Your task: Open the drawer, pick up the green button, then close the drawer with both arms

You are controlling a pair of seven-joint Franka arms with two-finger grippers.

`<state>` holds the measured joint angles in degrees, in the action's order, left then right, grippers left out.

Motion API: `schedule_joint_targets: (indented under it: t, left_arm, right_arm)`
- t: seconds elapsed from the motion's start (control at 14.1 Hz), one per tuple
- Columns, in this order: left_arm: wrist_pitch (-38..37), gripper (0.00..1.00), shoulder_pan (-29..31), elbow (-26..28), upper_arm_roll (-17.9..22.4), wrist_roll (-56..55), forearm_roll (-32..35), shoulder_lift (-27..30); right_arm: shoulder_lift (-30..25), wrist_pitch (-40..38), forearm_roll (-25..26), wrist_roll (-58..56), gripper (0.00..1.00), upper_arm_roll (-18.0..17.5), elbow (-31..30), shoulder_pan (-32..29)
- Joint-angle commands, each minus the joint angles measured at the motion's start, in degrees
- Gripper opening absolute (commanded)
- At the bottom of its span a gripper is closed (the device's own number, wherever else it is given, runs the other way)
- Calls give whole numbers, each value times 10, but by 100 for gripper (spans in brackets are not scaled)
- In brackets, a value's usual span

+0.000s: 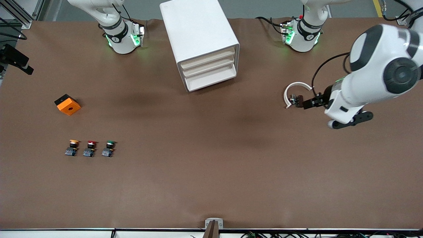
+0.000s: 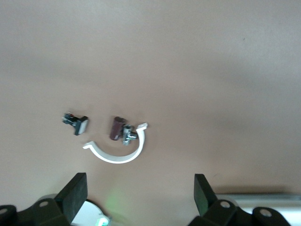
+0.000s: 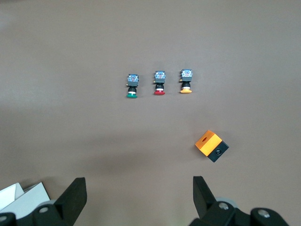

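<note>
The white cabinet (image 1: pixel 198 36) stands mid-table near the arms' bases, its cream-fronted drawers facing the front camera. The drawer (image 1: pixel 211 73) sits low in the stack and none is pulled out. The green-capped button (image 1: pixel 109 148) (image 3: pixel 132 85) lies on the table toward the right arm's end, beside a red-capped (image 1: pixel 90 148) and a yellow-capped one (image 1: pixel 73 147). My left gripper (image 1: pixel 305 103) (image 2: pixel 140 178) hangs open and empty over a white curved clip (image 2: pixel 117 150). My right gripper (image 3: pixel 138 181) is open and empty, high over the table, and at the left edge of the front view.
An orange and black box (image 1: pixel 67 104) (image 3: pixel 211 146) lies farther from the front camera than the buttons. By the clip (image 1: pixel 297 91) lie a small brown cylinder (image 2: pixel 115 128) and a small dark part (image 2: pixel 76 122). A white corner (image 3: pixel 23 200) shows in the right wrist view.
</note>
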<state>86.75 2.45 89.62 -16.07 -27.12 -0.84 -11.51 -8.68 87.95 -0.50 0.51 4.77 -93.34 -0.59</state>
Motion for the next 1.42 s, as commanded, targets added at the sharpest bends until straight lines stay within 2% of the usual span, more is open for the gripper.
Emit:
schedule_joint_targets:
  t: [0.0, 0.35, 0.5, 0.71, 1.35]
  left_arm:
    - [-4, 100, -32, 62, 77, 81, -18, 85]
    - [-4, 100, -18, 106, 136, 228, -18, 159]
    - [-3, 100, 6, 98, 135, 244, -13, 173]
    - [-2, 100, 5, 62, 135, 244, -10, 173]
    - [-4, 100, 3, 21, 126, 235, -14, 167]
  right_arm:
    - [-10, 8, 0, -4, 100, -2, -10, -3]
    - [-10, 8, 0, -4, 100, -2, -11, -6]
    - [-10, 10, 0, -4, 100, -2, -11, -5]
    - [-10, 9, 0, -4, 100, -2, -11, -4]
    - [-10, 9, 0, -4, 100, -2, -11, -6]
